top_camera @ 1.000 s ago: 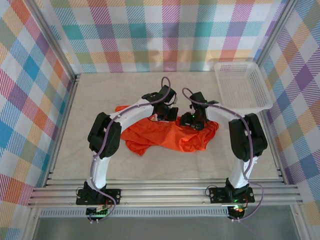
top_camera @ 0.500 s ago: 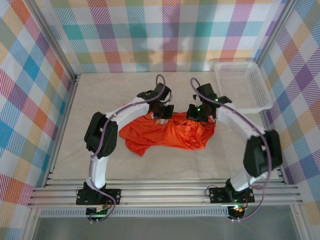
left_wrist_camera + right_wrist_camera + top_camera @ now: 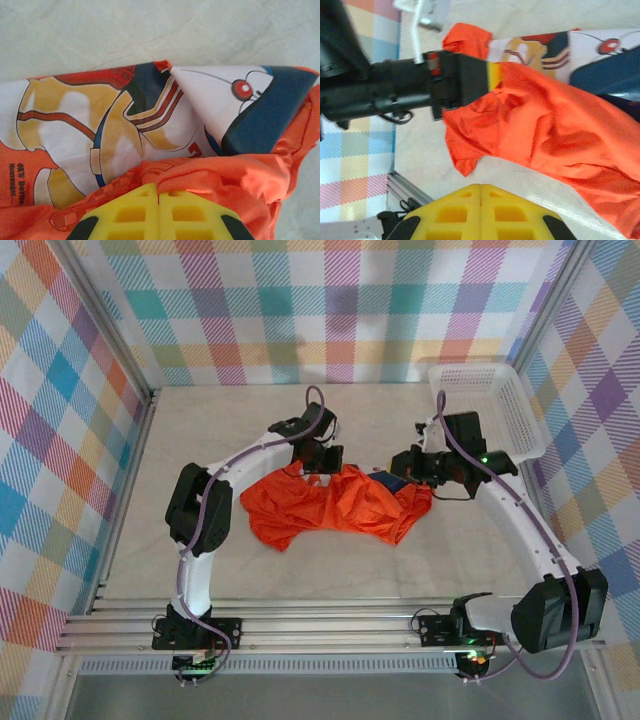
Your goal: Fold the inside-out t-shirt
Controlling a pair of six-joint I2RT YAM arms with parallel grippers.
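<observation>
The only writing is in the left wrist view: two lines of small dark lettering [image 3: 22, 178] at the edge of the chest print [image 3: 125, 125]. The first may begin "OKW", but it is too small and cropped to read with confidence. That print is a cartoon figure in white, mustard, navy and red.

The left gripper [image 3: 159, 187] has its yellow fingers pressed together, with a bunched ridge of orange cloth pinched at their tips. From above, the inside-out t-shirt [image 3: 330, 508] lies crumpled mid-table [image 3: 200, 440], and the left gripper [image 3: 322, 460] sits at its far edge.

The right wrist view adds the left gripper [image 3: 492, 75] seen side-on, lifting the cloth into a peak. The right gripper [image 3: 480, 189] is closed tight with nothing visible between its fingers — bare table separates it from the cloth. The overhead view shows it [image 3: 403, 468] by the garment's right end, with a white basket [image 3: 485, 410] beyond.
</observation>
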